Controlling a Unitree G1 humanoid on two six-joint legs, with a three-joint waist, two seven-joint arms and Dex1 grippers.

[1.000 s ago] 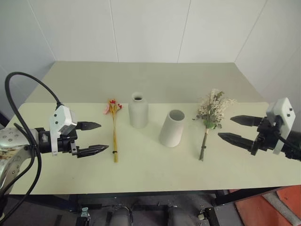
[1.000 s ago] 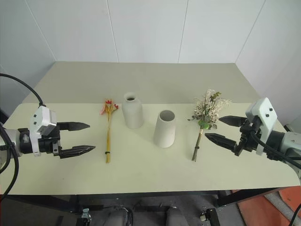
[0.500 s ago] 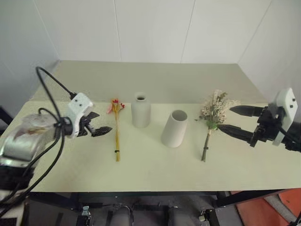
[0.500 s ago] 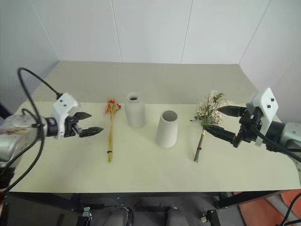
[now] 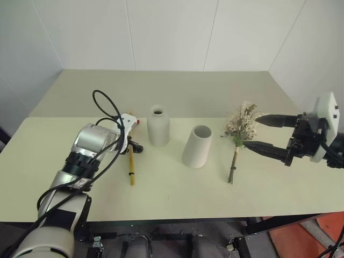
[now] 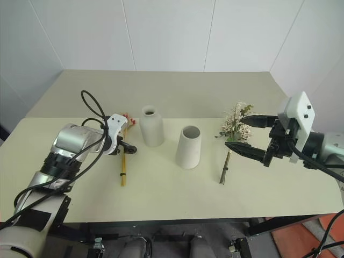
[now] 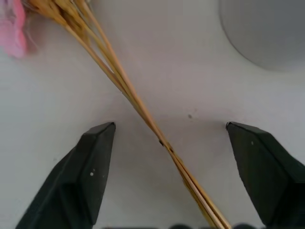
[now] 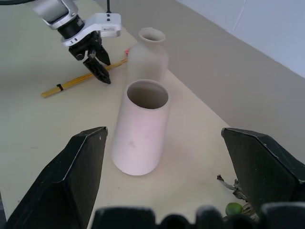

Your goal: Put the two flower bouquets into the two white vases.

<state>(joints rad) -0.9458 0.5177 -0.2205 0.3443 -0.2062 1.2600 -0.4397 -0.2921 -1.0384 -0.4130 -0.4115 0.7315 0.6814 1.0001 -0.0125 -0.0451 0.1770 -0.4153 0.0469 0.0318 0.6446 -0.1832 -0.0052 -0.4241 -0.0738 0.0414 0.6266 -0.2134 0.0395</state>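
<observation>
- Left gripper [image 7: 169, 131]: jaws apart, straddling the yellow-stalked bouquet [image 5: 130, 166] lying flat on the table [image 5: 172, 199]; nothing clasped
- Right gripper [image 5: 257, 133]: wide open, empty, beside the cream-and-green bouquet [image 5: 239, 129]
- Bottle vase [image 5: 158, 126] and tapered vase [image 5: 197, 146]: upright, mid-table, between the bouquets

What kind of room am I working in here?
Probably a lab or test room, not a home: a plain pale table against bare white panelled walls, set only with two white vases and two flower bouquets.
</observation>
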